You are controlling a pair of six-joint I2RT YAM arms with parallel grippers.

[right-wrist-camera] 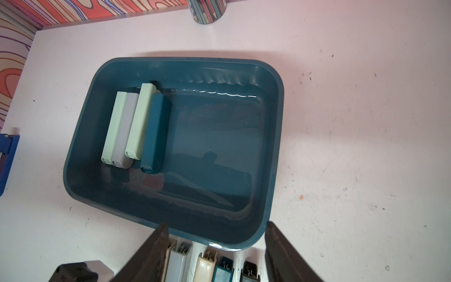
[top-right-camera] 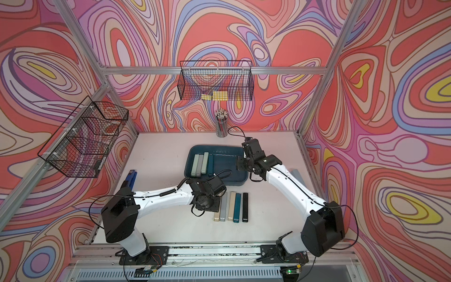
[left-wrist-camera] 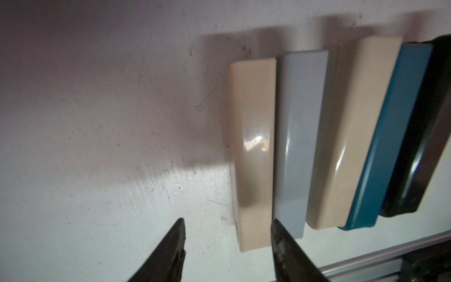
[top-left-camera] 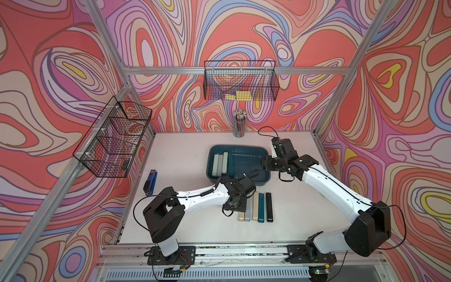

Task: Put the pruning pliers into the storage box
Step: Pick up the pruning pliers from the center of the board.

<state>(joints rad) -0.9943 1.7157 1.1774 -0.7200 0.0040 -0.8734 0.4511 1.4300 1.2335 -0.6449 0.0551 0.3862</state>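
The pruning pliers, nine slim rectangular plastic bar cases, lie in two groups on the white tabletop (top-left-camera: 180, 156). Four are inside the storage box (top-left-camera: 244, 147), a shallow dark teal plastic tray with rounded corners near the table's centre, and five are in a row on the table at the box's 6 o'clock. At the table's 9 o'clock a blue-and-black stapler (top-left-camera: 151, 182) lies well apart from them. Next, the left gripper (left-wrist-camera: 228, 223) points down over the 9 o'clock end of that row, jaws parted and clamping nothing. One fingertip (left-wrist-camera: 280, 234) sits at the seam between the first two bars and the other is over bare table, though the wrist view leaves it unclear whether either tip touches anything. Inside the box, side by side near its 9 o'clock wall, lie a pale green bar (top-left-camera: 215, 165), a grey bar (top-left-camera: 219, 165), a second pale green bar (top-left-camera: 224, 162) set slightly toward 12 o'clock, and a dark teal bar (top-left-camera: 231, 168). At the table's 12 o'clock edge stands a striped cup of pencils (top-left-camera: 239, 127). The row on the table runs beige bar (top-left-camera: 241, 216), blue-grey bar (top-left-camera: 247, 212), second beige bar (top-left-camera: 255, 206), teal-blue bar (top-left-camera: 261, 207), black bar (top-left-camera: 269, 207), all parallel and close together. The right gripper (right-wrist-camera: 216, 224) hangs above the box's 3 o'clock rim, fingers spread wide and holding nothing.
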